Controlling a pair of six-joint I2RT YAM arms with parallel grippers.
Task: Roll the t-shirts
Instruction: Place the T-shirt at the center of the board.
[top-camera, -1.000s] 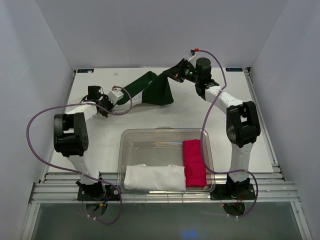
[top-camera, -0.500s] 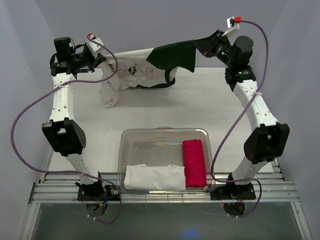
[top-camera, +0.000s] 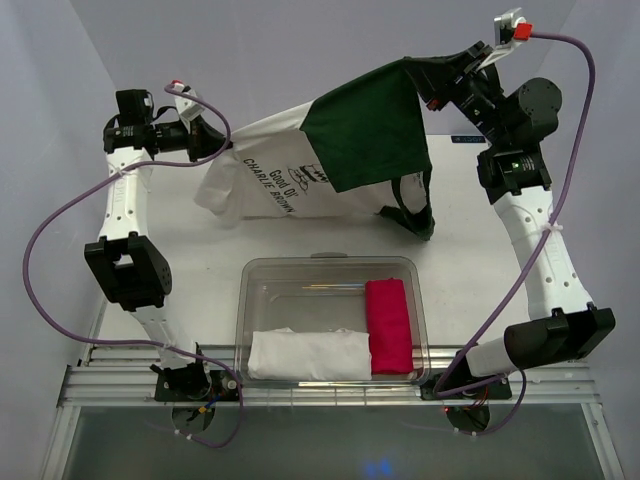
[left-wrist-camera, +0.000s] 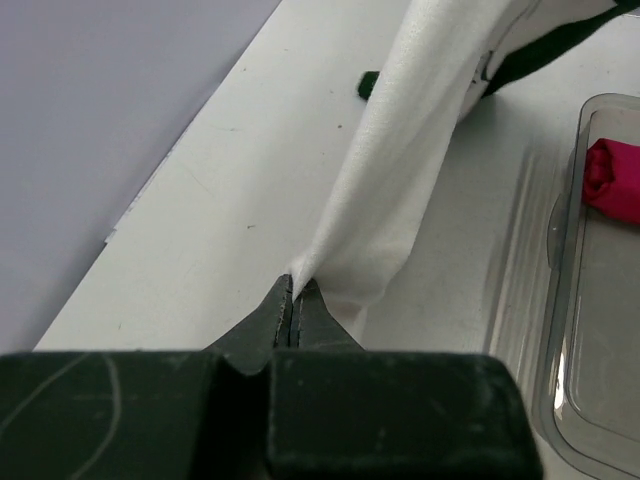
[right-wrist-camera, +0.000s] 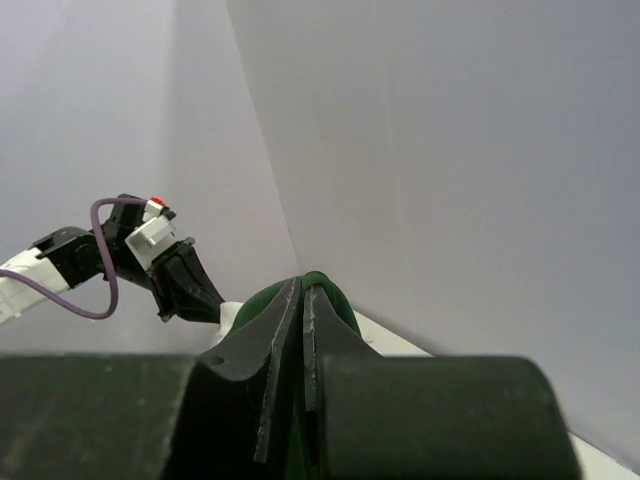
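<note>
A white t-shirt (top-camera: 265, 182) with black lettering hangs in the air over the far half of the table. Its right part is a dark green sleeve, with a green strip dangling at the right (top-camera: 420, 215). My left gripper (top-camera: 215, 140) is shut on the white cloth's left corner, which also shows in the left wrist view (left-wrist-camera: 400, 180) with the gripper (left-wrist-camera: 295, 285). My right gripper (top-camera: 430, 80), high at the back right, is shut on the green sleeve (right-wrist-camera: 330, 295), pinched at the gripper (right-wrist-camera: 303, 285).
A clear plastic bin (top-camera: 245, 300) stands at the near middle of the table. It holds a rolled white cloth (top-camera: 305, 355) and a bright pink bundle (top-camera: 388, 325). The bin (left-wrist-camera: 560, 250) and the bundle (left-wrist-camera: 615, 180) also show in the left wrist view. Walls enclose the table on three sides.
Both arms have risen from the table and moved apart, lifting the cloth and spreading it. The white lettered part has unfurled between the grippers.
</note>
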